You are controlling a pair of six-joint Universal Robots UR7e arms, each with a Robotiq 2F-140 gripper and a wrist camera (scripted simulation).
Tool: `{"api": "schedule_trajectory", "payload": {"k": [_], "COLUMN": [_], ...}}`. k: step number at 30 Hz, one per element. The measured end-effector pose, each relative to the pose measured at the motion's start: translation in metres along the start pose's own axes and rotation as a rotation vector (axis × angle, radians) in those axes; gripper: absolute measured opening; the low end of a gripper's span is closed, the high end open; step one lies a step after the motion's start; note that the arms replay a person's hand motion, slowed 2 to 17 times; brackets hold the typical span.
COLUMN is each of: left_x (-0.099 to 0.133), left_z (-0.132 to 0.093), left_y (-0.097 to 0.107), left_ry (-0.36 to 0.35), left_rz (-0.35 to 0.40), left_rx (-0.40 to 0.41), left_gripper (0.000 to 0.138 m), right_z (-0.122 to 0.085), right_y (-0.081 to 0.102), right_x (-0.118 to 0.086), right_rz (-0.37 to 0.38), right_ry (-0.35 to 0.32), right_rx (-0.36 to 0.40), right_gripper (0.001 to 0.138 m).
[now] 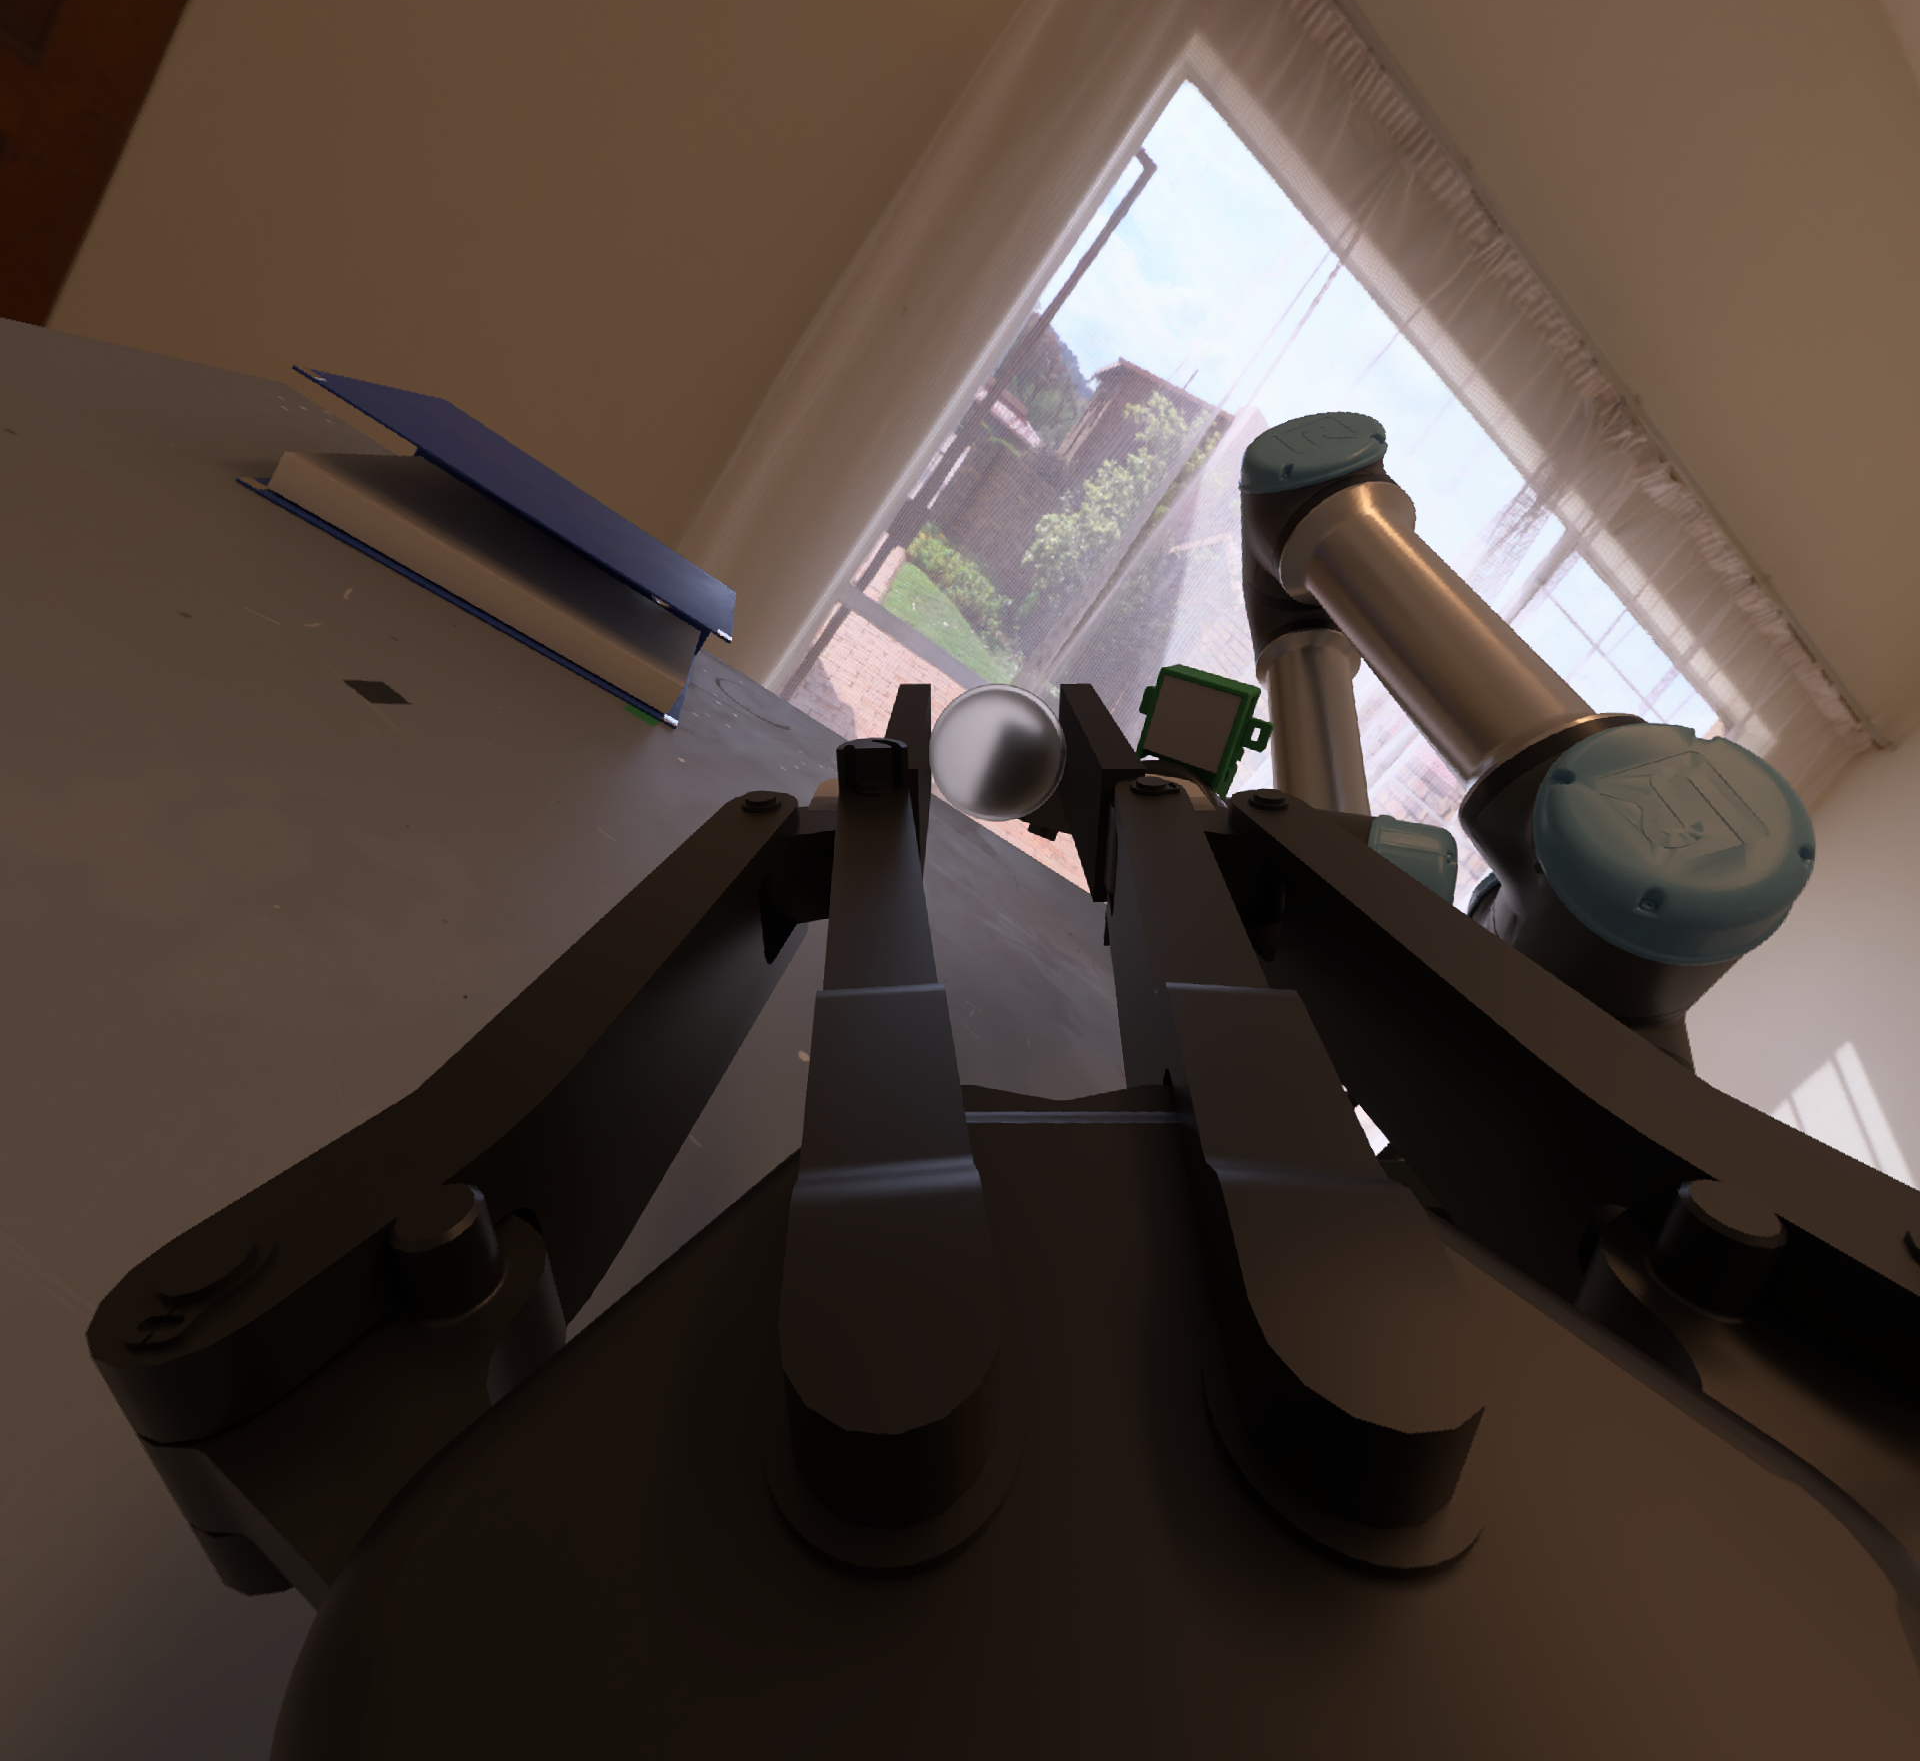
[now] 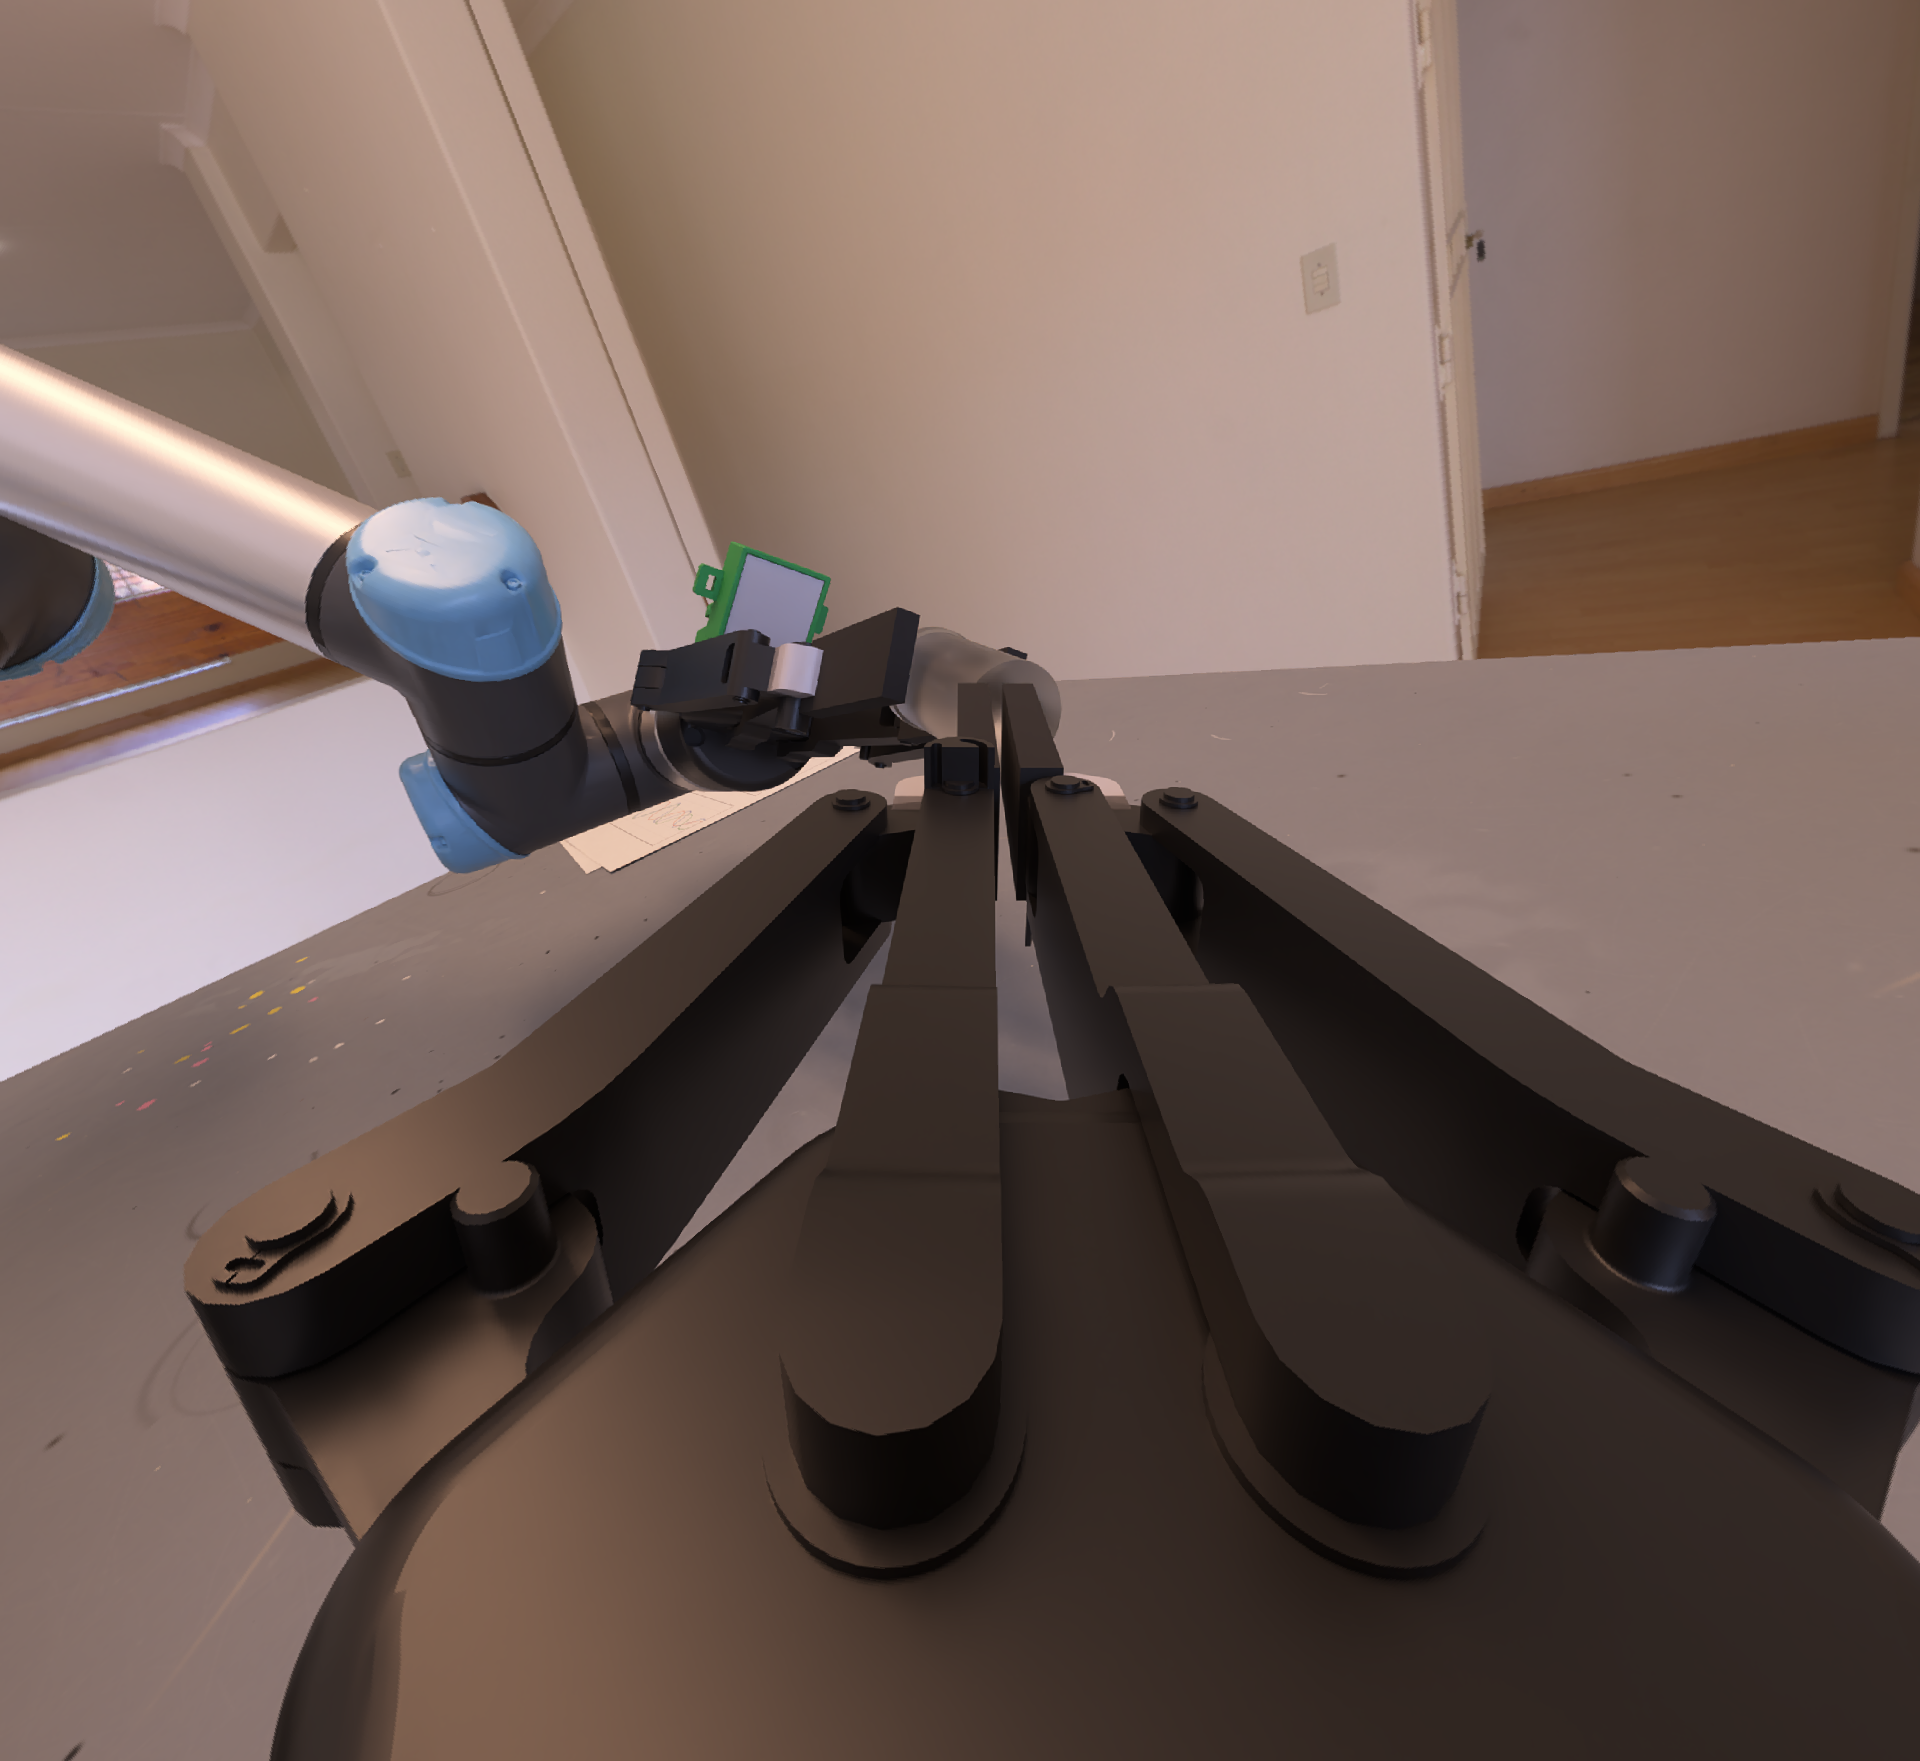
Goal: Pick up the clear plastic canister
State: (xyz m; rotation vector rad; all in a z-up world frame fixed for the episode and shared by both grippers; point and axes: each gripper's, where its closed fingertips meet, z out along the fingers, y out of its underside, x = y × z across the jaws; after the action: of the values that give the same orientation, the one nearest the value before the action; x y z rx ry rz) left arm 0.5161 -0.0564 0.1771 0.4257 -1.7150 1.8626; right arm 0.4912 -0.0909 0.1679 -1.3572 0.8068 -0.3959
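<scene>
Clear plastic canister (image 1: 995, 752) pinched in left claw (image 1: 992, 755) — right claw (image 2: 1000, 724) pressed together, empty

Both cameras sit just behind their own fingers, low and close over the grey table (image 1: 260, 828), tilted so the room leans. The left wrist view looks along its left gripper (image 1: 995, 755) toward a bright window (image 1: 1299, 423), with a blue binder (image 1: 520, 527) ahead to the left of the fingers. The right wrist view faces a plain wall and a doorway (image 2: 1683, 257) beyond its right gripper (image 2: 1000, 724). They face roughly opposite ways — each shows the other arm — and share the clear plastic canister (image 1: 995, 766) and the green-framed box (image 1: 1200, 735).
</scene>
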Motion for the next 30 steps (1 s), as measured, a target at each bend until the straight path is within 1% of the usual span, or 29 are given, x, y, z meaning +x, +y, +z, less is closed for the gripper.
{"api": "schedule_trajectory", "payload": {"k": [30], "left_x": [-0.0003], "left_z": [0.0001], "left_y": [0.0005], "left_ry": [-0.007], "left_rz": [0.013], "left_rx": [-0.004], "left_gripper": [0.033], "right_z": [0.0008], "right_y": [0.0013], "right_x": [0.0003], "right_rz": [-0.001], "right_ry": [0.003], "right_rx": [-0.006], "right_gripper": [0.004]}}
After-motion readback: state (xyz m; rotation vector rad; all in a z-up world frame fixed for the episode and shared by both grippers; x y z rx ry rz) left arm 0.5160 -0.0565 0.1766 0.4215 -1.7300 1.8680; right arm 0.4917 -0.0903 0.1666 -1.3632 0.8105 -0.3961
